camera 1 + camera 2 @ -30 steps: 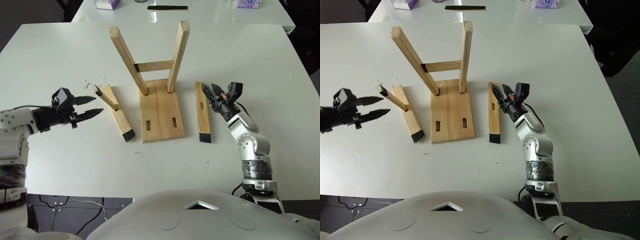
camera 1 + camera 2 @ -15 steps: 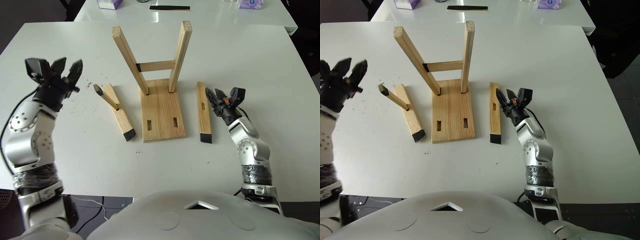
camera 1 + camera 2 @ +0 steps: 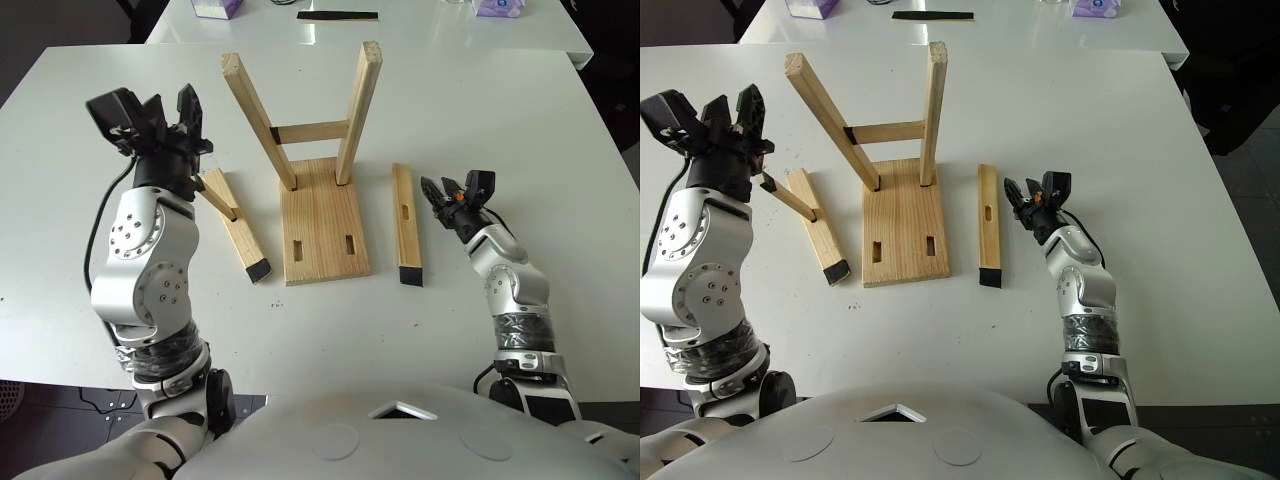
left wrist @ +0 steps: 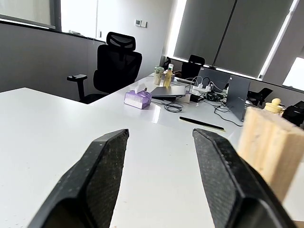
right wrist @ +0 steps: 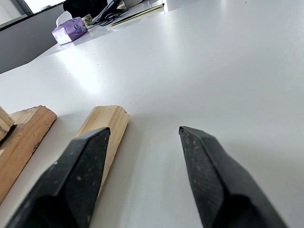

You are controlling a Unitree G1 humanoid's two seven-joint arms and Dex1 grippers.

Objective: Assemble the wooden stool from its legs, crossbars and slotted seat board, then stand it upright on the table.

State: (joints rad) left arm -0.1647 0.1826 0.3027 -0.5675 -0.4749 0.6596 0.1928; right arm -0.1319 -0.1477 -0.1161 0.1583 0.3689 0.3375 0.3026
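Head view, seat board [image 3: 323,225]: flat on counter [image 3: 520,110], two upright legs [image 3: 358,112] plus crossbar [image 3: 312,132] plugged in.
Loose legs: slotted leg [image 3: 405,222] just right of board; stub leg [image 3: 238,228] left of it.
Left hand [image 3: 172,105]: raised over stub leg, spread, empty.
Right hand [image 3: 440,190]: low beside slotted leg, spread, empty.
Left wrist view: fingers [image 4: 107,175] apart, leg end [image 4: 266,152] beside.
Right wrist view: fingers [image 5: 80,175] apart, slotted leg just ahead.

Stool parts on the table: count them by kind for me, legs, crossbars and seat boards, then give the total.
Legs: 4 (left upright leg, right upright leg, left lying leg, right lying leg)
Crossbars: 2 (crossbar between the upright legs, crossbar in the left lying leg)
Seat board: 1
Total: 7
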